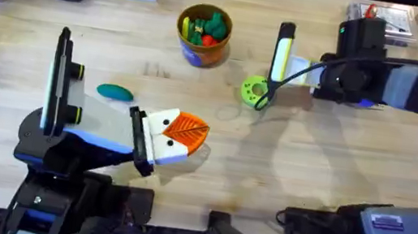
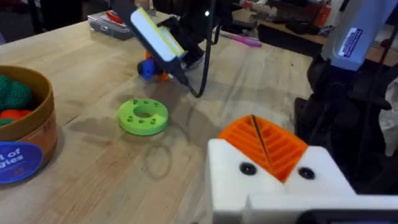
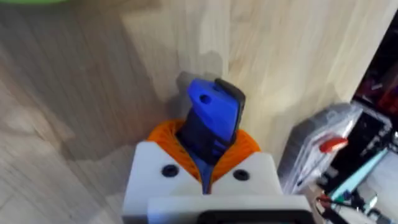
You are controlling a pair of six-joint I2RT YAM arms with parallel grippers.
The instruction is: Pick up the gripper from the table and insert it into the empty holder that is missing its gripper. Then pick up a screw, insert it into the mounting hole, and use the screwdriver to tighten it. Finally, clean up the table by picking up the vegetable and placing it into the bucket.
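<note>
Pale wooden table (image 1: pixel 282 177): the yellow-orange bucket (image 1: pixel 202 34) lacks the small flat teal-green oval vegetable (image 1: pixel 115 92), which lies left of it. Right gripper (image 3: pixel 208 163) clamps the bright blue screwdriver (image 3: pixel 213 118), so tightening seems unfinished; left gripper (image 1: pixel 184 134) looks closed, empty

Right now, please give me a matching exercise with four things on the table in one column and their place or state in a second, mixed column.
Things:
1. vegetable
2. bucket
3. screwdriver
4. lime-green disc

States:
a. held between orange pads
b. lying flat beside the left arm
c. filled with toys
d. on the table, near the right gripper

Pairs: 1-b, 2-c, 3-a, 4-d
</note>
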